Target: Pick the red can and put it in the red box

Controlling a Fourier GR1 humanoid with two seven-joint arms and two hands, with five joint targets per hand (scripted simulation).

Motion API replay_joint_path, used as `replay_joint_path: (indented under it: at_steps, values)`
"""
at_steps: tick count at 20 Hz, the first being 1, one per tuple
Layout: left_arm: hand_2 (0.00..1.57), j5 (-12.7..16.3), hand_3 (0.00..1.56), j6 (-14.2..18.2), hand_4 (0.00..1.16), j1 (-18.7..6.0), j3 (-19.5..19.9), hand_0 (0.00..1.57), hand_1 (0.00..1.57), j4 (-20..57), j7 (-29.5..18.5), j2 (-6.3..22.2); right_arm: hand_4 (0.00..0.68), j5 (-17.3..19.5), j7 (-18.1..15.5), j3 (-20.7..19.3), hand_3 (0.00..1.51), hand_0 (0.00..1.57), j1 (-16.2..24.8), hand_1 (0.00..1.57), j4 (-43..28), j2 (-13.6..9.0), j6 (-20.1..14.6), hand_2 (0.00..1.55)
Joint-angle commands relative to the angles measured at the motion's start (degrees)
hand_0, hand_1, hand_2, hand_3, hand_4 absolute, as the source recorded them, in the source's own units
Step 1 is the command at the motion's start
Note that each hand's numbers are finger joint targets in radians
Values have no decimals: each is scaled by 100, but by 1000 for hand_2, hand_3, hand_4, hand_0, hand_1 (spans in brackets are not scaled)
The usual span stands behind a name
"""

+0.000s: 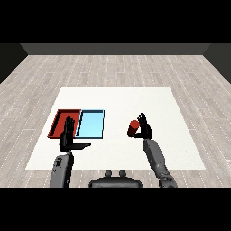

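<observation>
Nearest, at lower left: the left hand (68, 136), fingers straight and pointing up, thumb stretched out to the right, holding nothing, raised in front of the near edge of the red tray (53, 127). At lower right, a little farther in: the right hand (145, 127), fingers upright and mostly straight, set against the right side of the red can (134, 128), touching or just about touching it, not yet curled round it. Farther left, side by side on the white table (149, 97): red tray on the left, light blue tray (91, 124) touching it on the right, both well apart from the can, with bare table between. As for handling, judged from looks alone: a small rigid cylinder, probably light, smooth-walled and so likely slippery, unlikely to crush under a wrap of fingers (contents unknown, full or empty not visible). Best hold probably round the middle of the side wall, thumb on the near-left face and fingers on the far-right, keeping it upright. Whether standing on the table or slightly lifted, hard to tell from here. Red tray shallow, so a low set-down over its rim likely enough.
</observation>
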Motion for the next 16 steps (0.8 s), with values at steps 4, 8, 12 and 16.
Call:
replay_joint_path:
  at_steps: [4, 8, 12, 16]
  values:
    - [0, 7, 0, 52, 0, -357, 105, 0, 0, 340, 53, 53, 0, -2, 302, 278, 0, 0, -95, 0, -183, 53, -346, 0]
    - [0, 334, 0, -124, 0, -452, 347, 0, 0, -194, 625, 373, 0, -225, 590, 95, 0, 0, -402, 0, -159, -113, -344, 0]
    - [0, -54, 0, -11, 0, -101, 13, 0, 0, 311, -298, -32, 0, -192, 341, 25, 0, 0, -681, 0, 419, 11, -338, 0]
    - [0, 94, 0, 23, 0, -210, 195, 0, 0, 0, 181, 139, 0, 10, -304, 15, 0, 0, -502, 0, 853, -55, -182, 0]
